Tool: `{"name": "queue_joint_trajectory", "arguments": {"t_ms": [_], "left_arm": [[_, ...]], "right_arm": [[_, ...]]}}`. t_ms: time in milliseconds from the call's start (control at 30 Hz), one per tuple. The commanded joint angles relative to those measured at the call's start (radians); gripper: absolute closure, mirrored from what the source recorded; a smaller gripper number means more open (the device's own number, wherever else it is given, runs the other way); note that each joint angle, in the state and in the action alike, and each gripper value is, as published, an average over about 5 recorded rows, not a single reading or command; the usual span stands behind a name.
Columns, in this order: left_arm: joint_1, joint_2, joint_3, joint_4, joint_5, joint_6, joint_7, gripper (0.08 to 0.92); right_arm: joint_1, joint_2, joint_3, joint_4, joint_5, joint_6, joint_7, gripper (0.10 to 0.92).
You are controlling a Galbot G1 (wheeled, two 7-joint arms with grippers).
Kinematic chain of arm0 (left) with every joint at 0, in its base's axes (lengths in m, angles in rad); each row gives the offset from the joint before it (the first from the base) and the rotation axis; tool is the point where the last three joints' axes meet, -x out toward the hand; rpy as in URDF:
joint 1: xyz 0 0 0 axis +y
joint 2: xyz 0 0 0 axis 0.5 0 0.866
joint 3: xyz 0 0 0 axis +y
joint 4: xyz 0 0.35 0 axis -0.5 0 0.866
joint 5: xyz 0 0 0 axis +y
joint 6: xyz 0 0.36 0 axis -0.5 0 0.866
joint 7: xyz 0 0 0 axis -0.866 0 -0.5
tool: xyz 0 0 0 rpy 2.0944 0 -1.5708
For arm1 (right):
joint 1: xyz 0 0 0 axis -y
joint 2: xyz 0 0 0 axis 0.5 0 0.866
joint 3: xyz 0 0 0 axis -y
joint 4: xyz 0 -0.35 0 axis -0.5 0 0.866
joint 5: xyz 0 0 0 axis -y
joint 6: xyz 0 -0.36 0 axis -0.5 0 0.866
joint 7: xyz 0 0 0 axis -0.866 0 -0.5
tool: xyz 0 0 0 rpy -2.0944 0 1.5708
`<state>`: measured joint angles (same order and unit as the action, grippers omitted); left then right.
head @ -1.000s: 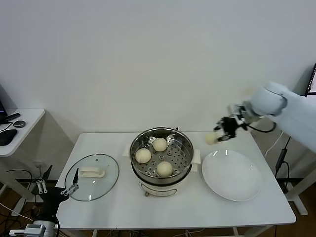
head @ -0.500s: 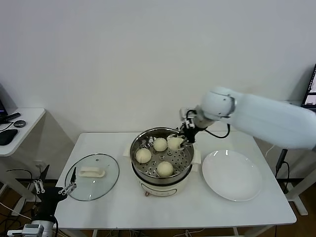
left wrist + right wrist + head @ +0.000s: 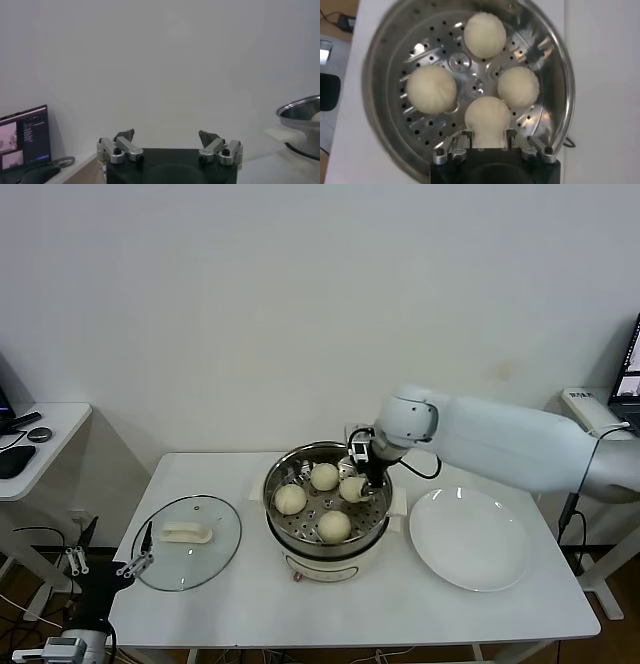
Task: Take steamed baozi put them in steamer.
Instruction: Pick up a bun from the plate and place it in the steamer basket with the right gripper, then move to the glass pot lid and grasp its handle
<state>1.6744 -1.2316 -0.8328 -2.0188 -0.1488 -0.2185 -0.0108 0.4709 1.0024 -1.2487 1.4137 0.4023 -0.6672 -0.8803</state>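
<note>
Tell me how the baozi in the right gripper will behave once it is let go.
Probably soft: the baozi looks pinched where the right gripper clamps it. Being round, it might roll slightly on the steamer tray, though its three neighbours sit close.

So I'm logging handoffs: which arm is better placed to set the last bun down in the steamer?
The right. Its gripper is shut on the fourth baozi, already over the steamer tray beside three others. The left gripper hangs open, off the table's left edge.
</note>
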Motion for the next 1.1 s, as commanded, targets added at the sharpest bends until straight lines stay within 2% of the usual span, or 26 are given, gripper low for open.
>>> {"name": "queue_joint_trajectory", "arguments": {"t_ms": [33,133,467,567,700,833,967,1100], "left_arm": [[0.0,0.001,-0.001,-0.001,-0.003,-0.001,0.001,0.177],[0.0,0.001,0.0,-0.003,-0.004,-0.001,0.002,0.177],[0.0,0.013,-0.004,0.005,-0.004,-0.003,0.001,0.177],[-0.001,0.014,-0.004,0.005,-0.006,-0.004,0.002,0.177],[-0.003,0.011,0.0,0.0,-0.009,-0.006,0.004,0.177],[-0.002,0.006,0.005,-0.007,-0.012,-0.008,0.005,0.177],[-0.001,-0.005,0.011,-0.013,-0.011,-0.01,0.005,0.177],[0.002,-0.024,0.023,-0.017,-0.004,-0.014,0.005,0.177]], "right_arm": [[-0.04,0.021,-0.008,-0.028,-0.014,-0.027,0.02,0.597],[-0.048,0.01,0.003,-0.021,-0.006,-0.029,0.033,0.556],[0.008,-0.097,0.077,0.097,0.055,-0.044,0.053,0.272],[0.001,-0.15,0.132,0.168,0.09,-0.052,0.08,0.218],[-0.068,-0.24,0.243,0.27,0.149,-0.045,0.202,0.204],[-0.253,-0.346,0.411,0.365,0.194,0.058,0.392,0.203],[-0.628,-0.454,0.71,0.47,0.179,0.186,0.577,0.203],[-1.056,-0.492,1.026,0.515,0.092,0.356,0.666,0.203]]}}
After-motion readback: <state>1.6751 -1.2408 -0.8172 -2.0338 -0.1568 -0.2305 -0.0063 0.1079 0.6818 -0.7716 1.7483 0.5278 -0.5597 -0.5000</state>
